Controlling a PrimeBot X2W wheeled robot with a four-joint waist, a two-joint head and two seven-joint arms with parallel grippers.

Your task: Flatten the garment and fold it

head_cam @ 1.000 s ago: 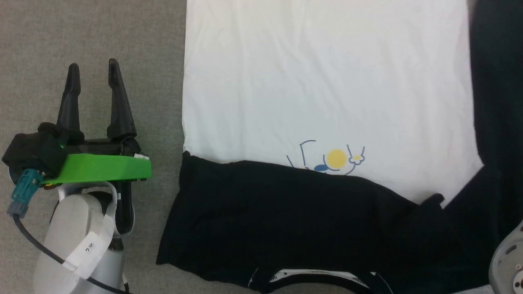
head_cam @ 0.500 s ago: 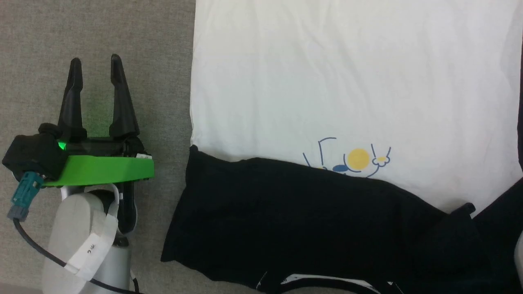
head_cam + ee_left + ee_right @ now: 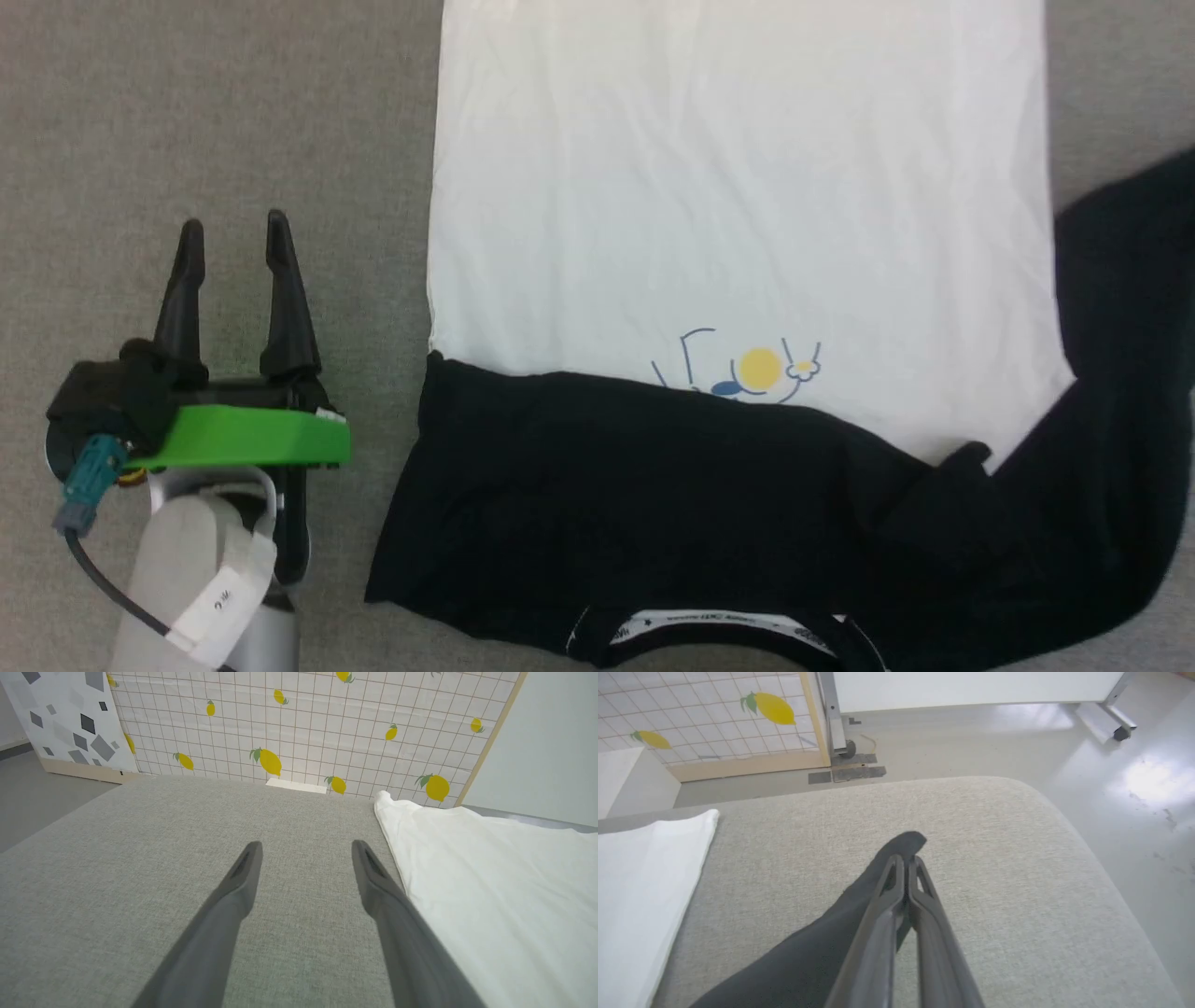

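Right gripper point(image 3: 906, 859): fingers shut together on the black sleeve point(image 3: 822, 947), just short of its cuff. The cloth looks pinched between the tips.
Right arm pose: raised well above the grey mat point(image 3: 187, 93), with the fingers lying along the sleeve and pointing away from the shirt body.
Sleeve axis: it runs from the shoulder out to the robot's right, then bends away from the robot. The cuff is its farthest point from the chest.
Deciding relation: the white body lies to the left of the right gripper, with a strip of bare mat between. By this reading, the coming move carries the cuff leftward across the chest.
Left gripper point(image 3: 233, 224): fingers apart and empty, over bare mat just beside the garment's left edge. The fingers point along that edge.
Nearer arm: the right one has the sleeve; the left is closer to the folded sleeve point(image 3: 607, 467).
Garment point(image 3: 738, 187): chest up on the mat, with the collar point(image 3: 719, 644) nearest the robot and the body smooth. One sleeve is already laid across it, touching the print's point(image 3: 758, 369) lower edge.
Step, judged: second sleeve fold pending.
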